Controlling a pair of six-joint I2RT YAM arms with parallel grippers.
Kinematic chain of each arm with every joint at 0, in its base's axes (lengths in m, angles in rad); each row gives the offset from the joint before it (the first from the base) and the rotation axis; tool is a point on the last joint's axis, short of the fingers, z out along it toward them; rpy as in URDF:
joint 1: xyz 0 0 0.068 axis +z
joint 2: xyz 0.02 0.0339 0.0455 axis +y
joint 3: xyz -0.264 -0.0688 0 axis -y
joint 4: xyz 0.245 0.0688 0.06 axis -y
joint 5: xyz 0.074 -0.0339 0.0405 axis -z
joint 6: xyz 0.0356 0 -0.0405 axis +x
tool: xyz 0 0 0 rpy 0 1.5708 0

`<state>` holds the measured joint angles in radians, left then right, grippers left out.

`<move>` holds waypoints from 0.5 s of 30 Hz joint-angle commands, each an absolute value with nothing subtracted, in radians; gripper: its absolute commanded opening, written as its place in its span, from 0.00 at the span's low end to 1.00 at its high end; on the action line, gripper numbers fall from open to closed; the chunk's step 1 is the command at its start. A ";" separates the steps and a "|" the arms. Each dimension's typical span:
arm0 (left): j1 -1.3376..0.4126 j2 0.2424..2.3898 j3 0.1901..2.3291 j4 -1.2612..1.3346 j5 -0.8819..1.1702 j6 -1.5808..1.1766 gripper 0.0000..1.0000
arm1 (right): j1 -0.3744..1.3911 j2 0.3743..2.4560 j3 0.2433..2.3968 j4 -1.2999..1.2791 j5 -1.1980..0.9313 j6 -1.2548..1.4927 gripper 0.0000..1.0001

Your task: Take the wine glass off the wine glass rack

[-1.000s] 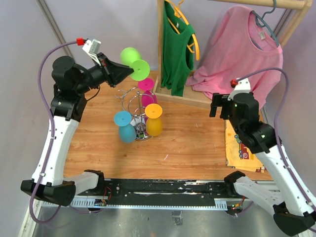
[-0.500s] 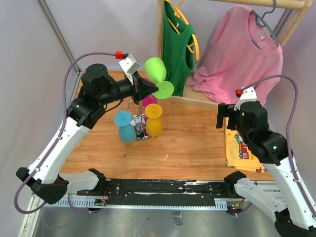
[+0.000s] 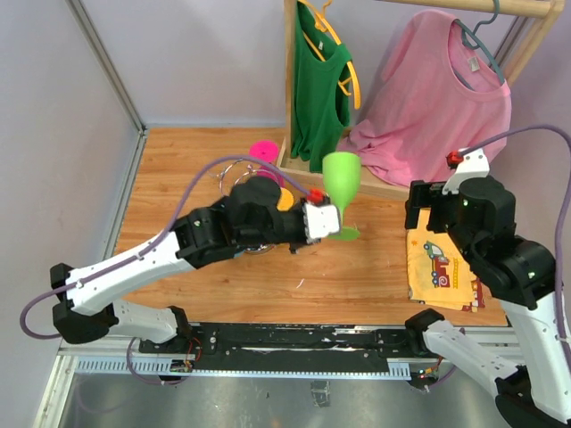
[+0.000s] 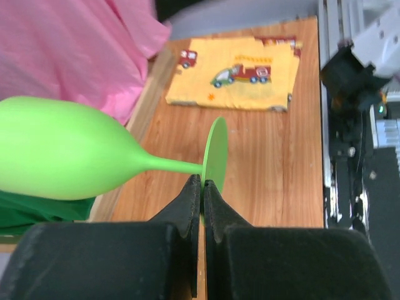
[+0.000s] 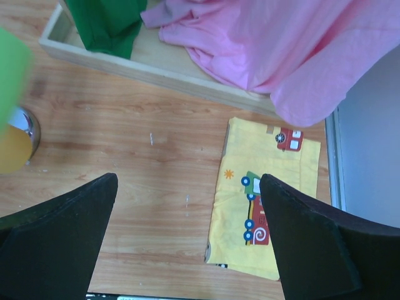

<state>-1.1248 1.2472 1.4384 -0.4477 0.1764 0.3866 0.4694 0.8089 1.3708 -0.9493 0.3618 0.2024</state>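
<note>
Left wrist: left pincer [image 4: 201,182] pinches foot of green wine glass [image 4: 59,156].

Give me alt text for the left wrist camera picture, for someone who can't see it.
The left hand pinches the flat foot of a lime green wine glass, held sideways with its bowl to the left. Beyond it, a wooden table holds a yellow fire-truck cloth, with a pink shirt at upper left.

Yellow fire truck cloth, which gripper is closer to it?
Right. The right gripper hangs open above the near-left edge of the yellow cloth. The left gripper is farther off to the cloth's left, shut on the green wine glass.
</note>
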 commanded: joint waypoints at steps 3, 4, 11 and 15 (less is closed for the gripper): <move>-1.318 1.297 1.363 -0.428 -0.065 0.693 0.00 | 0.443 0.893 1.585 -1.064 0.308 0.150 0.98; -1.346 1.305 1.349 -0.412 -0.090 0.728 0.00 | 0.443 0.903 1.607 -1.077 0.294 0.145 0.98; -1.498 1.305 1.122 -0.176 -0.242 1.060 0.00 | 0.443 0.928 1.630 -1.128 0.169 0.122 0.98; -1.523 1.290 0.969 -0.002 -0.275 1.221 0.00 | 0.443 0.913 1.593 -1.149 0.103 0.112 0.98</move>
